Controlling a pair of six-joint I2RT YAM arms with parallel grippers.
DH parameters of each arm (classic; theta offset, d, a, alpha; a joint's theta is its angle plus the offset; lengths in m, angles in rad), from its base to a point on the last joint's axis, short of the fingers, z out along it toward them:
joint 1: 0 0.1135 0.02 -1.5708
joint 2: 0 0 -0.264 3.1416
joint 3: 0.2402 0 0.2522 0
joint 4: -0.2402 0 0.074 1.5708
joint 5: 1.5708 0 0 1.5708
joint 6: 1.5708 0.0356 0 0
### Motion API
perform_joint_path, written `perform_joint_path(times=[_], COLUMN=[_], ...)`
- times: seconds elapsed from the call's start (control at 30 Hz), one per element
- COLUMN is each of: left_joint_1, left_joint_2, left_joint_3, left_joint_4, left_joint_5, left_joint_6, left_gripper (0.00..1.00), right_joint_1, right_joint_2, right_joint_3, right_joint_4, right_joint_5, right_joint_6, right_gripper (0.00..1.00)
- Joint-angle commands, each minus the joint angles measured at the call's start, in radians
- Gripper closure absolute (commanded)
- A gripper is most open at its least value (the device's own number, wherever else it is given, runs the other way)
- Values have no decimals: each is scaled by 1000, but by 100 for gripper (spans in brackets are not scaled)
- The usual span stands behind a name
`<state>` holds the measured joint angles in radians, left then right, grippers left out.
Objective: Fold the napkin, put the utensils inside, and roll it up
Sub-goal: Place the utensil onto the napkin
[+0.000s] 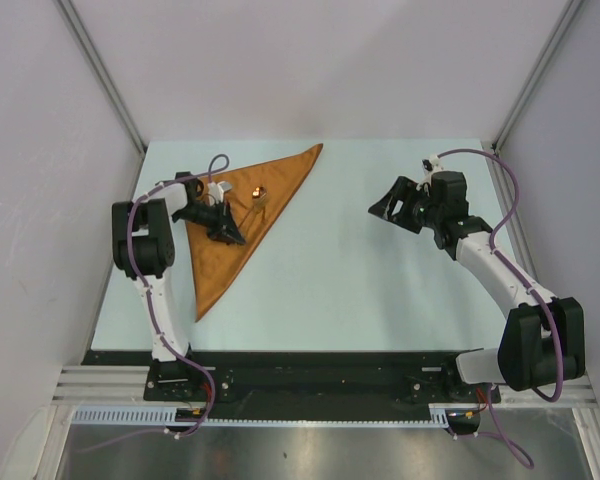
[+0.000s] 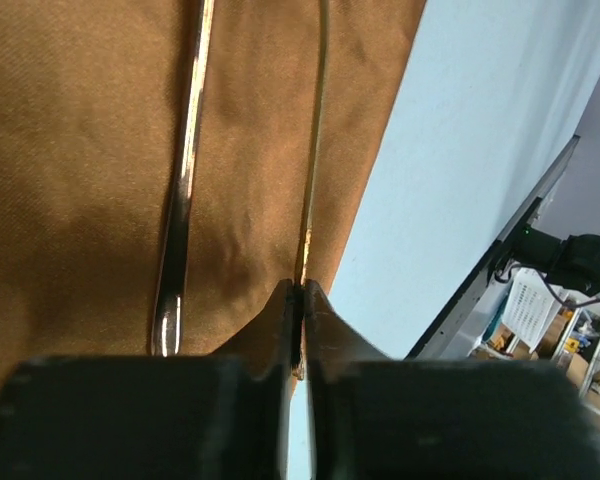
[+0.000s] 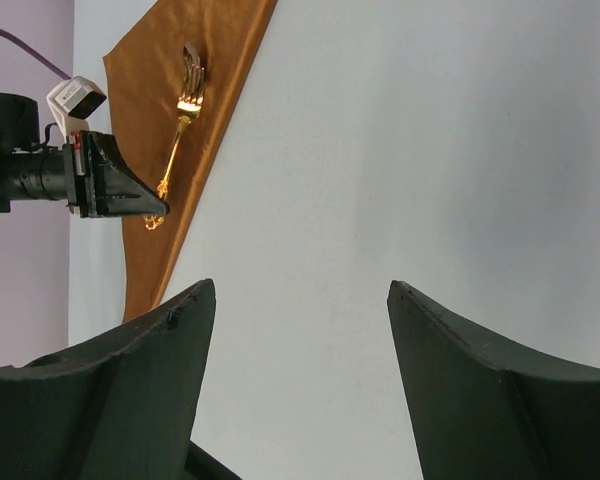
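Observation:
The rust-orange napkin (image 1: pixel 290 170) lies folded into a triangle at the table's left. In the left wrist view the napkin (image 2: pixel 80 150) carries two copper utensils side by side. My left gripper (image 2: pixel 300 295) is shut on the handle end of the thin right-hand utensil (image 2: pixel 315 150), seen edge-on. The other utensil (image 2: pixel 185 170) lies loose on the cloth just to its left. From above, my left gripper (image 1: pixel 235 238) is over the napkin's middle, with the utensil heads (image 1: pixel 258 195) beyond it. My right gripper (image 3: pixel 300 290) is open and empty over bare table, seen from above (image 1: pixel 383 210) right of centre.
The pale table (image 1: pixel 360 280) has grey walls on the left, back and right. A black rail (image 1: pixel 320 365) runs along the near edge by the arm bases. The right wrist view shows the left gripper (image 3: pixel 150 208) holding a utensil (image 3: pixel 180 125) over the napkin (image 3: pixel 145 80).

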<state>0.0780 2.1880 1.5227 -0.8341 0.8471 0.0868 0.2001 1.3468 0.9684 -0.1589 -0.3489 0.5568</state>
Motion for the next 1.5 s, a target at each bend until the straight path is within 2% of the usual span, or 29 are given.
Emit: perform_joint_path(times=[0.0,0.07,0.17,0.37,0.47,0.57,0.67,0.7,0.87,0.93,1.0,1.03,1.23,1.4,1.47], left_joint_1=[2,0,2,0,0,2,0,-6,-34,-34,-34,-34,-32,-32,-32], left_joint_2=[-4,-28,-65,-169,-247,-335,-482,-546,-678,-712,-720,-720,-688,-692,-692], left_joint_3=[34,33,36,45,45,7,-74,-97,-255,-295,-335,-340,-322,-328,-325], left_joint_4=[-5,3,9,10,16,62,156,197,283,329,358,362,357,363,365], left_joint_5=[-51,-84,-124,-223,-360,-508,-549,-569,-698,-717,-730,-730,-681,-658,-651], left_joint_6=[-13,-28,-44,-81,-117,-160,-199,-209,-205,-205,-205,-205,-208,-208,-210], left_gripper=[77,60,44,23,15,14,11,4,1,1,1,1,1,1,1], right_joint_1=[5,9,12,22,33,50,65,71,87,87,85,85,82,81,78], right_joint_2=[-31,-29,-28,-14,34,122,257,293,530,655,777,816,1157,1362,1423], right_joint_3=[1,1,3,13,42,104,193,223,467,541,656,693,1065,1366,1418], right_joint_4=[7,2,2,4,7,33,73,84,153,234,263,295,341,322,317], right_joint_5=[4,8,10,16,11,-7,-31,-36,-67,-97,-110,-117,-139,-137,-121], right_joint_6=[-15,-17,-17,-21,-35,-47,-47,-46,-19,3,40,49,143,178,189], right_gripper=[25,25,25,25,25,26,28,28,34,38,41,45,54,57,57])
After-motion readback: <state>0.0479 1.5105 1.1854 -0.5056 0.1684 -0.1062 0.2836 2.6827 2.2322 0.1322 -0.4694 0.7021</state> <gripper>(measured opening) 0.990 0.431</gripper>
